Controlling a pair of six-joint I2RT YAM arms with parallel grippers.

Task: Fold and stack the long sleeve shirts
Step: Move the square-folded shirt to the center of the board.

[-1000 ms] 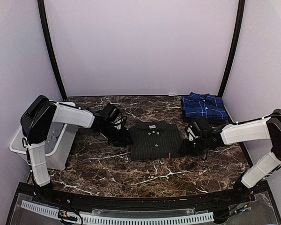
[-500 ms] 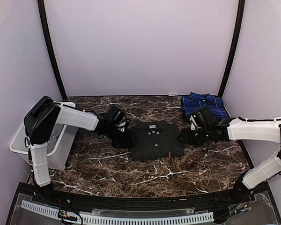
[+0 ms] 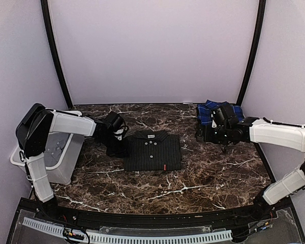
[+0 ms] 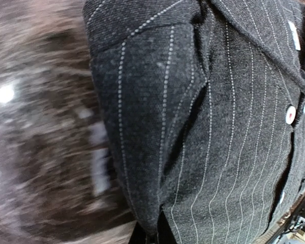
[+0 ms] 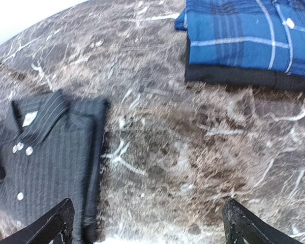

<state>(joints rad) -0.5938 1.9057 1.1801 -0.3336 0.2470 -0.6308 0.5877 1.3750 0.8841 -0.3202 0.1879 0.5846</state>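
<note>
The black pinstriped long sleeve shirt [image 3: 153,151] lies folded on the marble table, collar toward the back wall. My left gripper [image 3: 117,147] is at its left edge, shut on a fold of the cloth [image 4: 157,193]; only the dark fingertips [image 4: 165,235] show under the fabric. The blue plaid shirt [image 3: 203,113] lies folded at the back right, partly hidden by my right arm, on top of another dark folded cloth [image 5: 244,77]. My right gripper [image 3: 201,134] hovers open over bare table between the two shirts [image 5: 46,152], holding nothing [image 5: 147,229].
A white plastic bin [image 3: 61,152] stands at the table's left edge, beside the left arm. Black frame posts rise at the back corners [image 3: 56,56]. Bare marble [image 3: 193,183] lies in front of the black shirt.
The black shirt has slid left with my left gripper, which shut on its edge. My right gripper let go, opened wide and drew back toward the plaid stack.
</note>
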